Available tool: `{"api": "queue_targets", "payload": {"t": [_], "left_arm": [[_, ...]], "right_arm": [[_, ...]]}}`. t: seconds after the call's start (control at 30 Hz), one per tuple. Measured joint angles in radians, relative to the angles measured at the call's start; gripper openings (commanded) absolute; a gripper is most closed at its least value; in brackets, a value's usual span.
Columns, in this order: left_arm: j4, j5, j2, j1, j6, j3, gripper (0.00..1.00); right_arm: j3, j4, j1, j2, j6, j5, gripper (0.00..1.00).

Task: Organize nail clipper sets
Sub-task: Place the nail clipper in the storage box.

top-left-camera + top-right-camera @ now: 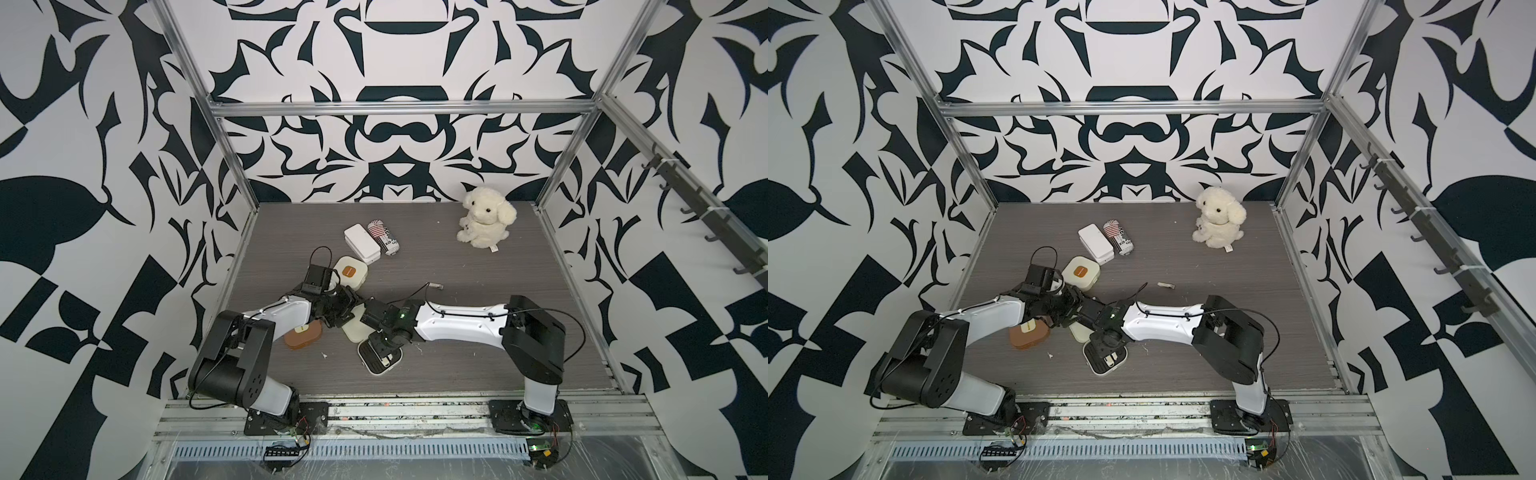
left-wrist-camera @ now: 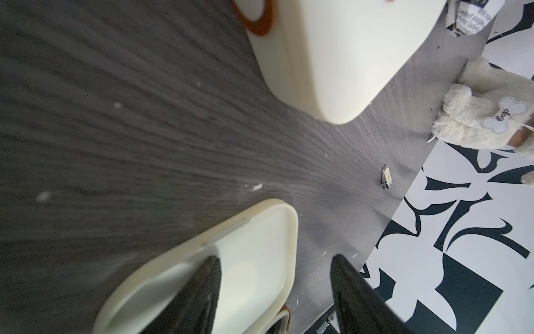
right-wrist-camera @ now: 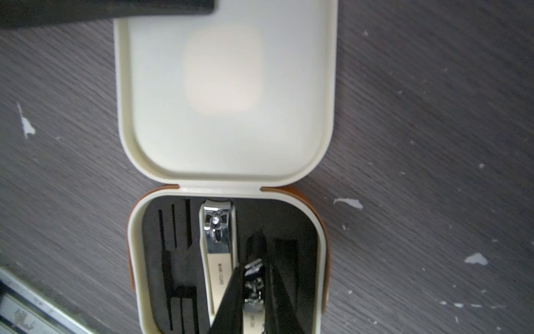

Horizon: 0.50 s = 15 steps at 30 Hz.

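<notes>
An open cream case (image 1: 379, 360) lies near the front with its black slotted insides up and its lid (image 3: 228, 95) flat on the table. One metal clipper (image 3: 218, 245) sits in a slot. My right gripper (image 3: 252, 260) hangs over the insides, shut on a second, smaller clipper (image 3: 253, 267). My left gripper (image 2: 274, 260) is open at the lid's far rim: one finger (image 2: 202, 289) rests inside the lid, the other stands outside the rim. A closed cream case (image 1: 351, 272), a tan-brown case (image 1: 303, 334) and a loose clipper (image 1: 435, 286) lie around.
At the back of the grey table (image 1: 478, 353) lie a plain white box (image 1: 361, 243) and a striped can (image 1: 384, 237), side by side. A cream plush dog (image 1: 486, 218) sits at the back right. Both arms meet close together over the open case.
</notes>
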Motion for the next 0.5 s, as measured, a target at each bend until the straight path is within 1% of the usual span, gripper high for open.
{"api": "queue_targets", "payload": {"t": [0.5], "left_arm": [[0.0,-0.001,0.0,0.0,0.0,0.0,0.65]], "right_arm": [[0.018,0.01,-0.006,0.022,-0.003,0.009,0.04]]}}
